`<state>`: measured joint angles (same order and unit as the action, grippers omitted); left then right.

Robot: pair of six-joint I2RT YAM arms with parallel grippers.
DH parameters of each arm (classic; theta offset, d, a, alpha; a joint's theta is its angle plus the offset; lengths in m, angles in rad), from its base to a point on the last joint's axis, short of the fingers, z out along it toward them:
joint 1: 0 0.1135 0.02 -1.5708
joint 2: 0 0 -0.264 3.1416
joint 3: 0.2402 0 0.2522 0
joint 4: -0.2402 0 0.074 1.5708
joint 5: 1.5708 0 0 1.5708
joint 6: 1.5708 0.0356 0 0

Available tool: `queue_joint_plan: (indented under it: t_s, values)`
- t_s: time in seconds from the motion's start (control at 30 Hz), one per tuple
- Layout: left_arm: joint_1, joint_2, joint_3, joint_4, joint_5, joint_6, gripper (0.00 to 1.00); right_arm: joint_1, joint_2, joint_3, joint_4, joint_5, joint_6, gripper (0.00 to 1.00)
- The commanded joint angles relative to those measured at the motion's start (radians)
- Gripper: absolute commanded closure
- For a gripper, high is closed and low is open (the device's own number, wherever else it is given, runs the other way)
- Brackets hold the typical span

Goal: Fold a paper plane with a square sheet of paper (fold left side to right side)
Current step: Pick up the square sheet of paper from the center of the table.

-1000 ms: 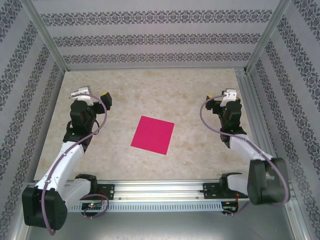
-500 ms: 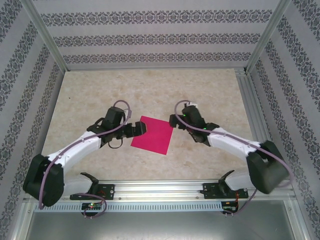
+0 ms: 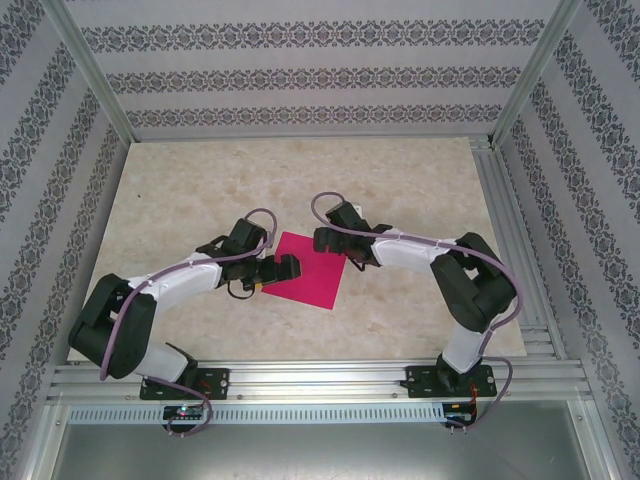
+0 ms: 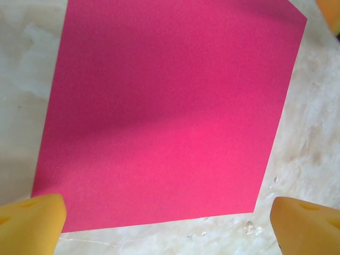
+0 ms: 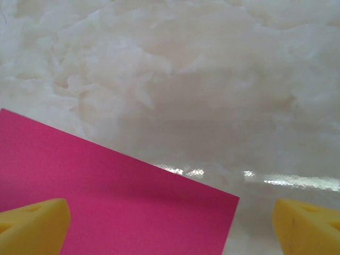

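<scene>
The marbled table [image 3: 400,170] carried the sheet of paper [image 3: 315,275] flat near its centre, unfolded and slightly skewed; the sheet appeared light, thin and limp, likely to slide on the glossy surface and to keep any stray crease. The left gripper [image 4: 169,226] stood over the sheet's left edge, jaws spread wide, holding nothing; the right gripper [image 5: 171,226] stood over the far right corner, likewise wide and empty. Recommended hold: the left edge, near its corners.

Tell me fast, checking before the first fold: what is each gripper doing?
Left gripper: jaws open, holding nothing, near the flat magenta-pink square sheet of paper.
Right gripper: jaws open, holding nothing, by the sheet's corner.
</scene>
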<state>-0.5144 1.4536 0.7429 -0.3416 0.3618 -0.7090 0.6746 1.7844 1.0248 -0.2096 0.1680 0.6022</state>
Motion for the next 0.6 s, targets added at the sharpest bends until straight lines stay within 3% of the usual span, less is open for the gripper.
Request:
queue_joint_plan:
  t_s: [0.0, 0.57]
  values:
    - [-0.02, 0.023, 0.032, 0.01, 0.022, -0.001, 0.01, 0.016, 0.038, 0.026, -0.013, -0.032, 0.025, 0.02]
    - [-0.037, 0.096, 0.045, -0.017, 0.016, 0.014, 0.0, 0.067, 0.112, 0.051, -0.038, -0.091, 0.037, 0.02]
